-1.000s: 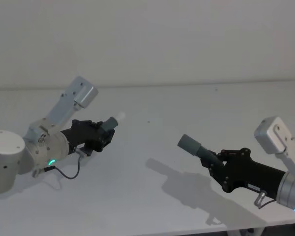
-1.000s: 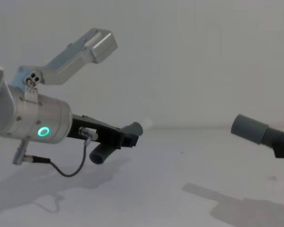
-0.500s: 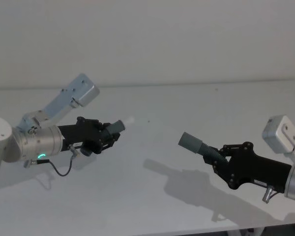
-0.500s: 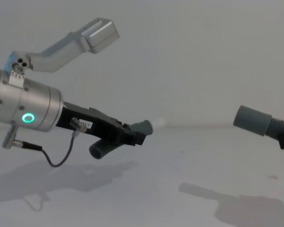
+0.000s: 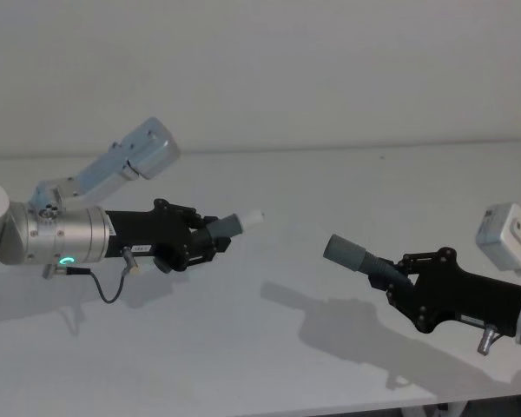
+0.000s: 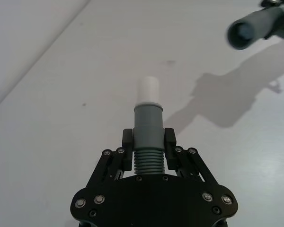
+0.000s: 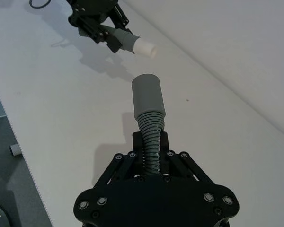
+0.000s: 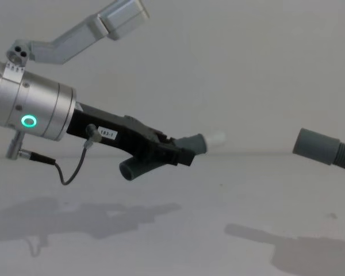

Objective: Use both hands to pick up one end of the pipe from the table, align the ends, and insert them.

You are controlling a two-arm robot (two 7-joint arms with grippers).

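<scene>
Advanced rightward, left gripper (image 5: pixel 215 241) clamps a ribbed grey hose (image 5: pixel 228 227), its white spigot (image 5: pixel 252 215) aimed toward three o'clock at the smooth-sleeved hose (image 5: pixel 349 252) clamped by right gripper (image 5: pixel 396 277).

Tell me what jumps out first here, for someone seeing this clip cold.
Two dark hose pieces are held above the white table, aimed at each other across a gap. The left end effector, at the left, clamps the white-tipped hose piece by its ribs; the right end effector, at the lower right, clamps the sleeved hose piece, its open sleeve facing the white spigot, not yet joined.
</scene>
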